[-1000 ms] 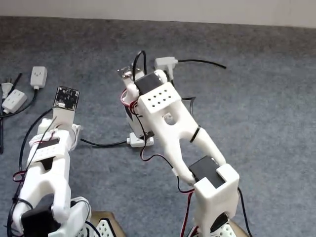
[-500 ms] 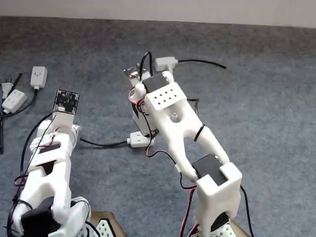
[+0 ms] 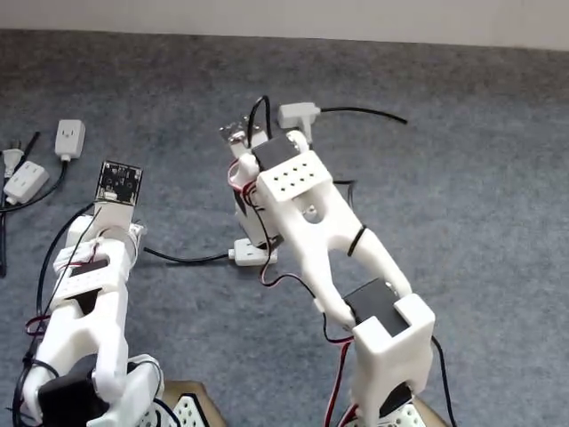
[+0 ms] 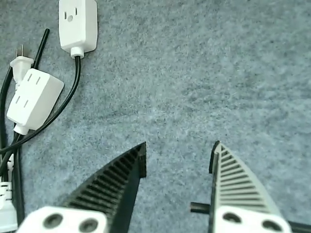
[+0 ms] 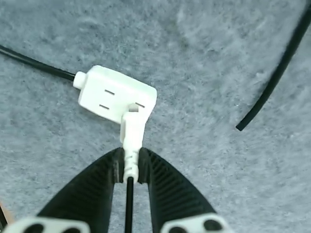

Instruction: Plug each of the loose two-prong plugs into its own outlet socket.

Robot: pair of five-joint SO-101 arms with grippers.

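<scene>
The right pincer clamps a white two-prong plug, its tip touching a white rectangular outlet block lying on the grey carpeted desk. The left pincer hangs partly open, empty.

White plug pinched in right claw, nose against white outlet block lying flat, prongs hidden. Second plug loose, touching second block; single socket near them.
</scene>
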